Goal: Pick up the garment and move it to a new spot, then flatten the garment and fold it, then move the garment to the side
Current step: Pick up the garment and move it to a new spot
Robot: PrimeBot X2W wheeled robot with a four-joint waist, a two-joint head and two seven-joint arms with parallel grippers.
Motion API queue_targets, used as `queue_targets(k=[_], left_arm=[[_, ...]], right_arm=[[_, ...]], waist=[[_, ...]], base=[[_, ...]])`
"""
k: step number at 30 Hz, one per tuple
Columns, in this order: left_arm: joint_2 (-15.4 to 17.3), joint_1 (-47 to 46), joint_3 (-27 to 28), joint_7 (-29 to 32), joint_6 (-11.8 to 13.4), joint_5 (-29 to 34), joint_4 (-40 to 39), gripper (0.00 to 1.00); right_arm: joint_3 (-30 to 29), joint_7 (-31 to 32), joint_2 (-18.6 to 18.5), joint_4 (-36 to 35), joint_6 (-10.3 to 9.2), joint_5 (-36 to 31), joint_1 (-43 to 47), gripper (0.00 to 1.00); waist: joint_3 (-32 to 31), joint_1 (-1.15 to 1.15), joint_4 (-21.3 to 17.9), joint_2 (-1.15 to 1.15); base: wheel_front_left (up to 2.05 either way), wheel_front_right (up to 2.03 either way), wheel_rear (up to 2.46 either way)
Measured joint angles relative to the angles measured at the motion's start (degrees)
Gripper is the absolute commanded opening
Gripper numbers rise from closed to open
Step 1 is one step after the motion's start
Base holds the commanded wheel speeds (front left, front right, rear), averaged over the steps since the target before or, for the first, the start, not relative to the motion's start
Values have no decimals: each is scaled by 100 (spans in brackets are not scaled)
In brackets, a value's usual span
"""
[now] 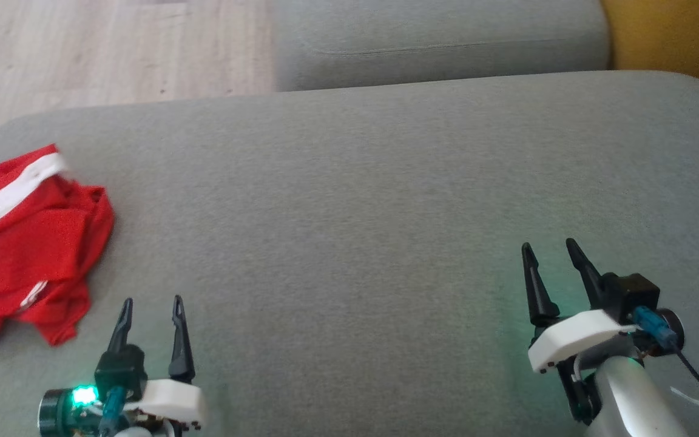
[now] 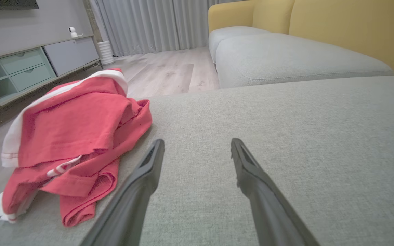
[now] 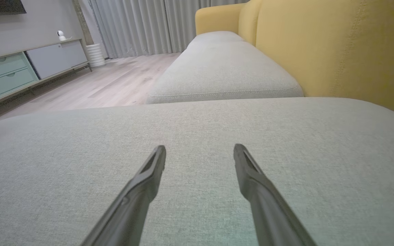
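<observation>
- The crumpled red fabric garment with white trim (image 1: 28, 243) lies in a heap at the left end of the broad grey woven sofa cushion (image 1: 355, 182). It is close to the cushion's edge and bunched over itself, not flat.
- The left gripper (image 1: 153, 299) sits low over the cushion just to the right of the heap. Its two long dark fingers are spread wide with nothing between them.
- In the left wrist view the garment lies left of the line of the fingers, so the claw is not yet aimed at it.
- The right gripper (image 1: 548, 243) is well apart from the garment, over bare cushion at the right end. Its fingers are also wide and empty.
- The pickup appears not yet begun, and wide jaws suit a bulky, soft heap.
- The left arm is the nearer one, so it seems the likelier to make the first grasp.
- The open middle of the cushion looks like a good new spot, with room to flatten and fold the garment.
- So near the edge, a sideways nudge could push the cloth off onto the pale wooden floor (image 1: 113, 54).
</observation>
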Motion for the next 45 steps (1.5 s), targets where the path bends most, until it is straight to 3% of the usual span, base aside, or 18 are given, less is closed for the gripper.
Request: queue_targets(k=[6, 18, 24, 31, 36, 45], left_arm=[[-78, -23, -3, 0, -70, -1, 31, 100], [-127, -36, 12, 0, -168, 51, 155, 100], [-51, -34, 244, 0, -166, 43, 175, 100], [-21, -83, 558, 0, -234, -76, -158, 100], [190, -583, 705, -5, -446, -66, -411, 100], [1011, -2408, 616, -23, -932, -14, 1195, 100]], right_arm=[[112, 0, 0, -11, 0, 71, 1, 100], [579, 0, 11, -18, 0, 443, 1, 100], [651, 0, 12, -12, 0, 481, -2, 100], [568, 0, 13, 33, 0, 386, -141, 100], [413, 0, 10, 33, 0, 193, -376, 100], [515, 0, -9, 33, 0, -51, -688, 100]], waist=[[30, 0, 448, 0], [36, 0, 1900, 0], [116, 0, 2423, 0], [453, 0, 2572, 0], [758, 1, 2553, 0], [1284, 1, 2170, 0]], base=[[0, 0, 0], [0, 0, 0], [0, 0, 0], [0, 0, 0], [0, 0, 0], [0, 0, 0]])
